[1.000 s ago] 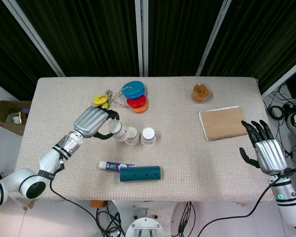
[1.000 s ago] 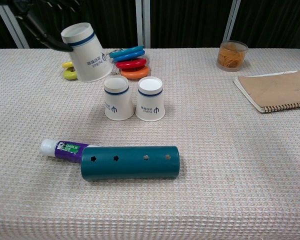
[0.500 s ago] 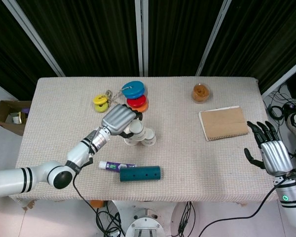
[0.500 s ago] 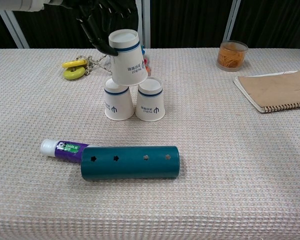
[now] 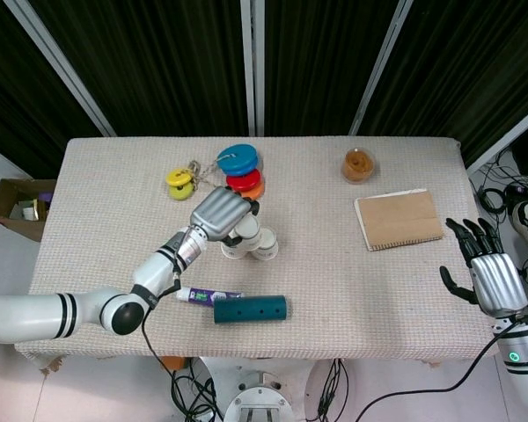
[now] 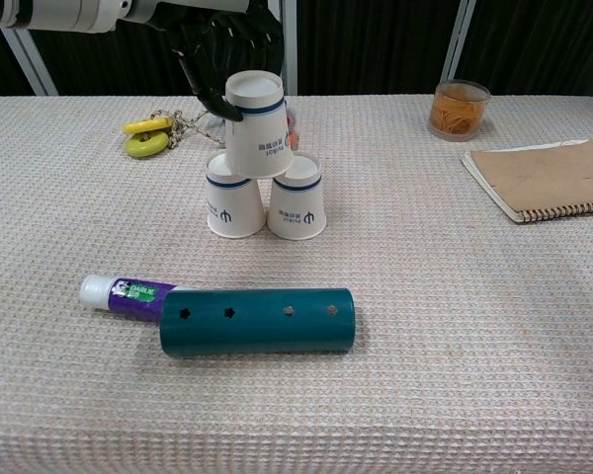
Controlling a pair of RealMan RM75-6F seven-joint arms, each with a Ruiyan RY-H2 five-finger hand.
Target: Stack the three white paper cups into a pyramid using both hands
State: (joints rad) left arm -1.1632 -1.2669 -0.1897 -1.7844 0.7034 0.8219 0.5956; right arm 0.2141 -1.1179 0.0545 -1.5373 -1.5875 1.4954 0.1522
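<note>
Two white paper cups with blue bands stand upside down side by side, the left one (image 6: pixel 234 204) and the right one (image 6: pixel 296 207), also seen from above as the left cup (image 5: pixel 232 251) and right cup (image 5: pixel 265 246). A third cup (image 6: pixel 258 125) sits inverted over the gap between them, slightly tilted; I cannot tell whether it bears on both. My left hand (image 5: pixel 218 214) holds this top cup (image 5: pixel 247 230) from behind, its dark fingers (image 6: pixel 215 94) wrapped at the cup's upper side. My right hand (image 5: pixel 491 278) hangs off the table's right edge, fingers spread, holding nothing.
A teal perforated cylinder (image 6: pixel 258 320) and a toothpaste tube (image 6: pixel 119 291) lie in front of the cups. Coloured discs (image 5: pixel 242 171) and yellow rings (image 6: pixel 148 138) sit behind. A jar of rubber bands (image 6: pixel 459 109) and a brown notebook (image 6: pixel 549 178) are at the right.
My left hand carried the third cup rightward and lowered it onto the two standing cups. The right hand drifted slightly outward.
</note>
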